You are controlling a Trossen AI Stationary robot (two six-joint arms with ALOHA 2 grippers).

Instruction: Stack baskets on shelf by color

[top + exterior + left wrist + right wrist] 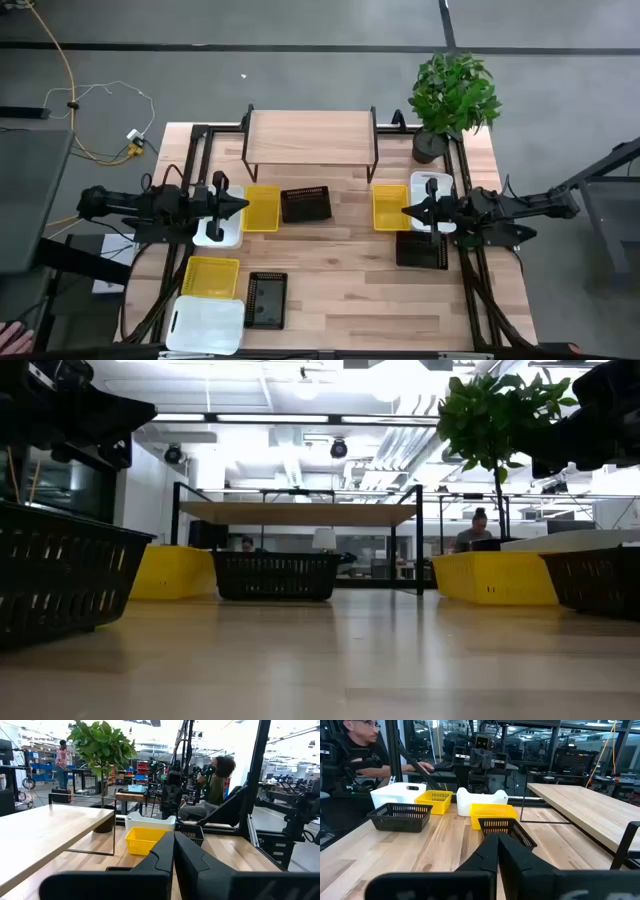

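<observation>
The shelf (308, 133) has a light wood top and thin black legs, and the big table (350, 290) is light wood too. There are three yellow baskets (262, 208) (389, 207) (211, 277), three black baskets with little holes in the sides (306, 203) (266, 299) (421, 250), and white baskets (207, 325) (430, 184). The plant (455, 92) is green in a dark pot, both robot arms are dark, and the floor is grey with a yellow cable (70, 75) on it.

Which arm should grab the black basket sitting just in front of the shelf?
Probably the left. The black basket lies near the left tool, with only a yellow basket between them. The right tool sits farther off, past another yellow basket. Both tools are shut and empty, and the shelf is bare.
</observation>
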